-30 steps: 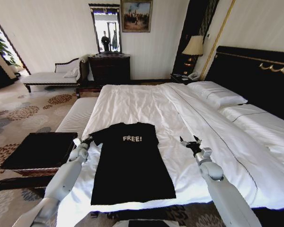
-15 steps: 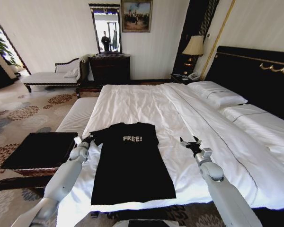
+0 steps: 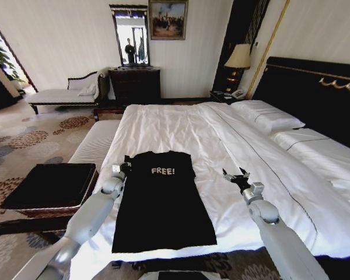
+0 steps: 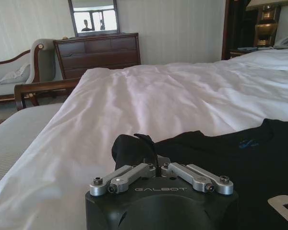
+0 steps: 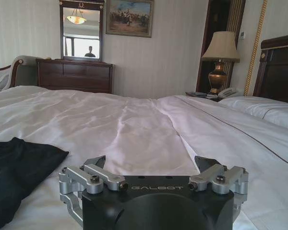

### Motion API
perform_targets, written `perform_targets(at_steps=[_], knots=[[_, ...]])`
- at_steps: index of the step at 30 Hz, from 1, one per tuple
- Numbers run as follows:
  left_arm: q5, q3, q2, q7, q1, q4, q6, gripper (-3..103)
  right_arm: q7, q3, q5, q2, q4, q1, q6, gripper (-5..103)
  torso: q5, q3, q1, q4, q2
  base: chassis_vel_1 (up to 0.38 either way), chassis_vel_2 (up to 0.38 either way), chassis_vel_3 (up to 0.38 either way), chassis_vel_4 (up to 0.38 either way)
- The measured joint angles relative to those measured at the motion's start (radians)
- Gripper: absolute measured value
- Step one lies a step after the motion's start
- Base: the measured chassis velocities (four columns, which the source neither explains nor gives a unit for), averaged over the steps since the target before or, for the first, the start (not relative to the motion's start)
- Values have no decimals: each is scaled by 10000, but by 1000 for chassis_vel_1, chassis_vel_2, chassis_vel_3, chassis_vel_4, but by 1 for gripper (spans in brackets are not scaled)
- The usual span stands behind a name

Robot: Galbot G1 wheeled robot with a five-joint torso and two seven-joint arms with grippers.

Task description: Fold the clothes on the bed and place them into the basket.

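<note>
The black T-shirt point(image 3: 160, 201) with white "FREE!" lettering lies flat near the foot of the white bed point(image 3: 181, 125). My left gripper point(image 3: 123, 169) is at the shirt's left shoulder, shut on the black sleeve. In the left wrist view the left gripper point(image 4: 157, 165) pinches a raised fold of the T-shirt point(image 4: 221, 153). On the duvet to the right of the shirt, my right gripper point(image 3: 236, 174) stands open and apart from the cloth. The right gripper point(image 5: 152, 162) holds nothing, with the T-shirt point(image 5: 19, 163) off to one side. The basket point(image 3: 46, 186), brown wicker with a black top, stands on the near end of the bench left of the bed.
A long white-cushioned bench point(image 3: 96, 143) runs along the bed's left side under and beyond the basket. The black headboard point(image 3: 315, 93) and pillows point(image 3: 268, 119) are at the right. A dark dresser point(image 3: 135, 84), a chaise point(image 3: 64, 93) and a lamp point(image 3: 239, 58) stand by the far wall.
My left gripper has moved right, onto the shirt's body, drawing the left sleeve inward with it. The right gripper has hardly moved.
</note>
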Motion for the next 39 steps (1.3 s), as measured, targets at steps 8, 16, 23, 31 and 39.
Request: perform_targets(at_steps=[8, 16, 23, 31, 39], knots=[[242, 1013, -143, 32, -423, 322, -3, 0, -6, 60, 46, 38, -89, 45, 4, 100, -1, 0, 0, -2, 0, 0, 0, 0, 0], [440, 1725, -313, 64, -511, 507, -44, 0, -11, 45, 71, 12, -146, 124, 17, 100, -2, 0, -1, -2, 0, 0, 0, 0, 0], [539, 2015, -405, 74, -459, 564, -68, 0, -22, 45, 79, 38, -219, 150, 33, 100, -2, 0, -1, -2, 0, 0, 0, 0, 0], [651, 2070, -364, 136, -265, 601, -91, 0, -31, 6, 73, 76, -294, 191, 51, 100, -3, 0, -2, -2, 0, 0, 0, 0, 0], [563, 1804, -234, 78, -5, 199, -40, 26, -36, -51, 60, 98, -294, 192, 53, 100, -3, 0, -2, -2, 1, 0, 0, 0, 0]])
